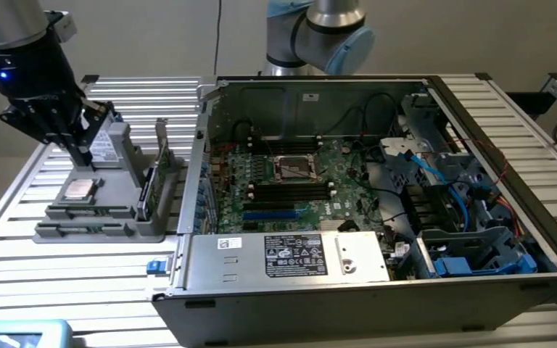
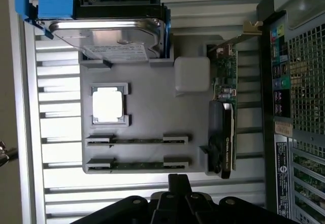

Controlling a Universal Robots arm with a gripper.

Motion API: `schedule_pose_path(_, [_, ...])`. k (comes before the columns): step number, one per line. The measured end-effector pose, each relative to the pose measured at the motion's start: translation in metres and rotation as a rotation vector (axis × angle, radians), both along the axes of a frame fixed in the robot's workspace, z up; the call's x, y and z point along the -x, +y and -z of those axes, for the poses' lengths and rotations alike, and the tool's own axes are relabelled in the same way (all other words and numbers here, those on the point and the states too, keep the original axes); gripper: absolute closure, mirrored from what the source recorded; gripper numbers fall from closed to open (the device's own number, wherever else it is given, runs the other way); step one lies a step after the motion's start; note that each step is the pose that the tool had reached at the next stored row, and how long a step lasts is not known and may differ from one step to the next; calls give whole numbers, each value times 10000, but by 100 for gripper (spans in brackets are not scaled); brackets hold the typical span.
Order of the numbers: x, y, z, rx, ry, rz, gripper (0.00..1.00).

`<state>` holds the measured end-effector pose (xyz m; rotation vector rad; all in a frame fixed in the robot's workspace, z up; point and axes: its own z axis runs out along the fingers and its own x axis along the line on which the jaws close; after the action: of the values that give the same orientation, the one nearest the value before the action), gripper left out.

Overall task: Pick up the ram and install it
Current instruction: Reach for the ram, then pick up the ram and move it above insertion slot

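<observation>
Two ram sticks (image 2: 137, 139) (image 2: 137, 163) stand on edge in parallel holders of a grey fixture tray (image 2: 152, 112). In the exterior view the ram (image 1: 87, 212) sits at the front of that tray (image 1: 114, 233), on the exterior view's left. My gripper (image 1: 81, 158) hangs above the tray's front part, over the ram sticks. Its dark fingers (image 2: 177, 182) are pressed together, shut on nothing, and stand apart from the nearer stick. The open computer case (image 1: 376, 181) lies beside the tray, with black memory slots (image 1: 289, 190) on its motherboard.
The tray also carries a silver processor chip (image 2: 107, 105), a hard drive (image 2: 109, 36) with blue brackets, and an upright graphics card (image 2: 223, 132). Cables and drive cages fill the case's side on the exterior view's right (image 1: 472, 217). Everything rests on a slatted metal table (image 1: 66, 290).
</observation>
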<state>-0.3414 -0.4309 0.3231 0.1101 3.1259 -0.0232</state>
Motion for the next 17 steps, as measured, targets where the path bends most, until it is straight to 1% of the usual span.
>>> schedule_pose_path(2, [-1, 0, 7, 24, 2, -7, 89])
schedule_pose_path(11, [9, 2, 12, 22, -4, -10, 89])
schedule_pose_path(12, [15, 13, 14, 42, -6, -19, 89])
schedule_pose_path(17, [16, 15, 28, 48, -5, -875, 89])
